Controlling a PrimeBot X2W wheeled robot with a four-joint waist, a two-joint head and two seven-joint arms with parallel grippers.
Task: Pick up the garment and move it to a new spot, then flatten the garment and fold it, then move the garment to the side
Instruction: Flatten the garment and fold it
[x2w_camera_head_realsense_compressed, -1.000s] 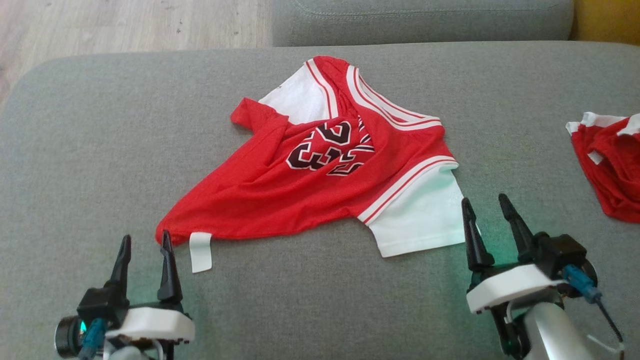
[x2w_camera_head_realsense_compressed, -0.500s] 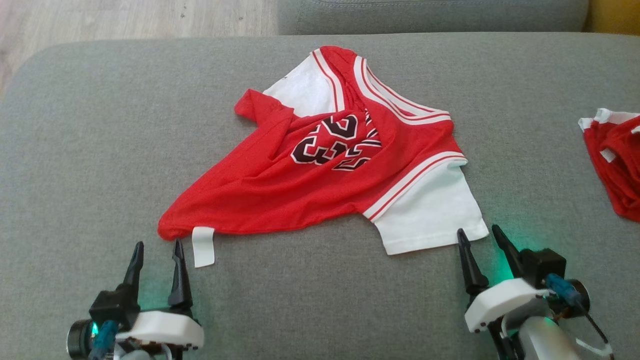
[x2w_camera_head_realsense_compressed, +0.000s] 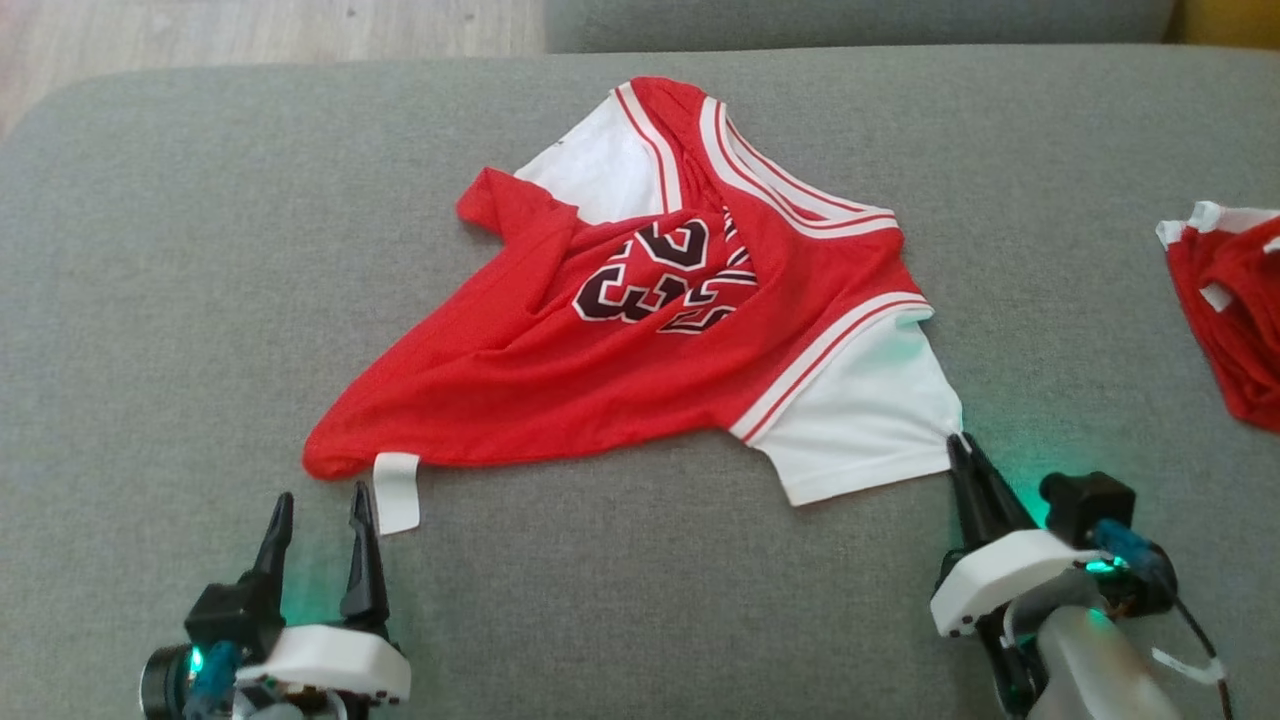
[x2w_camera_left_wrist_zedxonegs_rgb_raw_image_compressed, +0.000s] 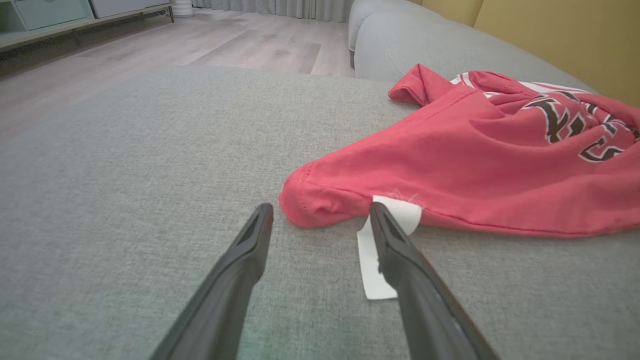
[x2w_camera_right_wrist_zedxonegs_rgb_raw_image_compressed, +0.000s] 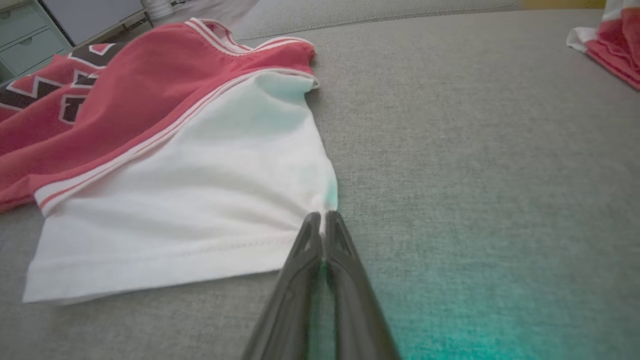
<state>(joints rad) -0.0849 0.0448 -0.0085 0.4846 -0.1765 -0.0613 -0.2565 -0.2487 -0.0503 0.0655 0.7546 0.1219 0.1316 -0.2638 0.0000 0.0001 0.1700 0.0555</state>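
Right end effector (x2w_camera_head_realsense_compressed: 960, 447) was clenched on the near corner of the white sleeve (x2w_camera_head_realsense_compressed: 860, 410) of the jersey (x2w_camera_head_realsense_compressed: 560, 370), its dark tapered fingers pressed together. Left end effector (x2w_camera_head_realsense_compressed: 322, 495) stood released, fingers spread just short of the red hem corner, one tip beside a white label (x2w_camera_head_realsense_compressed: 396, 490). Thin red knit with striped trim and dark numerals, the jersey lay rumpled mid-cushion (x2w_camera_head_realsense_compressed: 150, 250), on coarse grey weave. Another red-and-white garment (x2w_camera_head_realsense_compressed: 1235, 310) was bunched at the right edge, well apart. Pale wood floor (x2w_camera_head_realsense_compressed: 200, 30) showed beyond the far-left corner.
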